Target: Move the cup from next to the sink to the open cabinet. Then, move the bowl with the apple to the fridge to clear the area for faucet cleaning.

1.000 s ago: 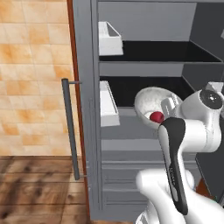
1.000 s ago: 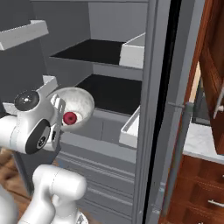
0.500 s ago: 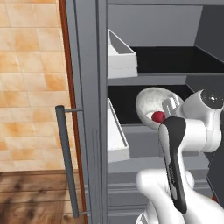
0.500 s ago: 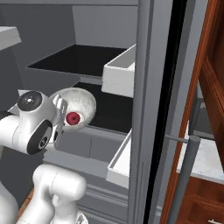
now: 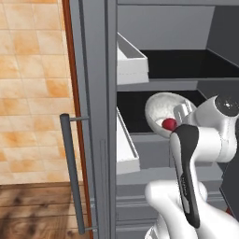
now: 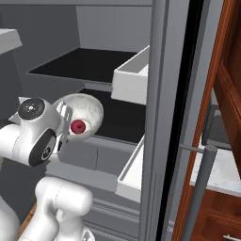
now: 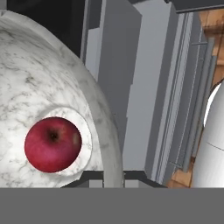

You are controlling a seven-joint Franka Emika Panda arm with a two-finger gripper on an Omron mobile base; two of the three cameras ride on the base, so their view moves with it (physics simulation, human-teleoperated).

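Open fridge (image 5: 100, 93) ahead, tall and dark grey, long bar handle (image 5: 72, 172) on the door edge, white door bins (image 6: 134, 77) to the side, dark shelves (image 6: 89, 63) inside. White arm (image 5: 205, 140) raised in front of the lower dark shelf (image 5: 140, 105).

Bowl (image 6: 87, 110) held up at shelf height, tipped somewhat, its hollow facing mostly upward, rim just over the front lip of that lower shelf; not resting on anything visible. White-grey speckled, wide and shallow. Apple (image 7: 52, 144) seated in the bowl's bottom, small and dark red, plain in the hand view and in both base views.

Tool (image 7: 107, 177) clamped shut on the bowl's rim, fingertips pinching the edge at the near side; from the hand view the bowl spreads up and to the left of the tips, with the apple beyond the rim toward the bowl's centre.

Deciding relation: shelf opening lies straight ahead of the bowl and slightly below it, farther from the base than the tool. Bowl's wide face somewhat tilted, so likely needs levelling before set-down, otherwise a risk of the apple rolling out. Door bin close on the side, so little room for sideways drift. Only 1 arm here. Second half of the task seemingly near its end, bowl not yet set down.
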